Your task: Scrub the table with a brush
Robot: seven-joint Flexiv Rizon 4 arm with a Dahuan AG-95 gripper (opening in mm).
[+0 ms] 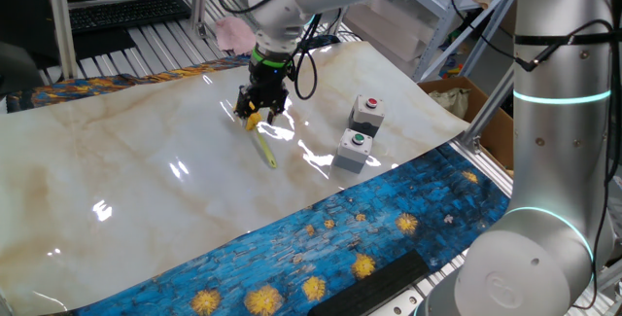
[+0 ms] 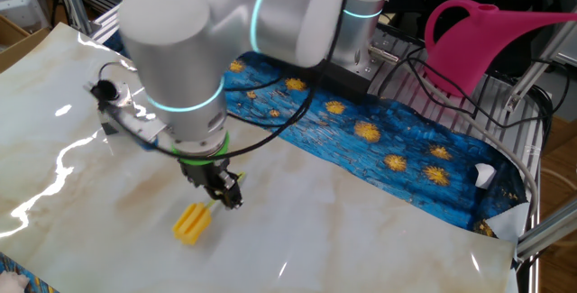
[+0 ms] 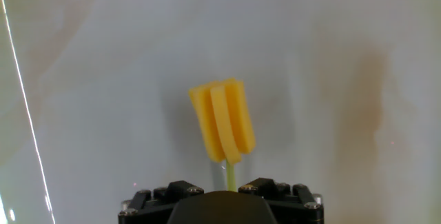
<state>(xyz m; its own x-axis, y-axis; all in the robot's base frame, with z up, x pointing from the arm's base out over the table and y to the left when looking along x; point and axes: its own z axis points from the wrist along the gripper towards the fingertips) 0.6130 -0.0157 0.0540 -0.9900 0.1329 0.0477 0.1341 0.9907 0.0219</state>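
Observation:
The brush has a bright yellow head (image 3: 222, 120) and a thin yellow-green handle. It lies low on the glossy cream marble table (image 1: 146, 170). In the hand view the handle runs down from the head and passes between the two black fingers (image 3: 180, 189). My gripper (image 1: 262, 110) points down at the table and is open above the handle just behind the head (image 1: 253, 119). The rest of the handle (image 1: 268, 153) trails towards the table's front. In the other fixed view the head (image 2: 191, 223) touches the table beside the gripper (image 2: 225, 196).
Two grey button boxes, one with a red button (image 1: 366, 112) and one with a green button (image 1: 354, 151), stand right of the brush. Blue cloth with yellow swirls (image 1: 321, 248) edges the table. A pink watering can (image 2: 487, 41) sits beyond the far edge.

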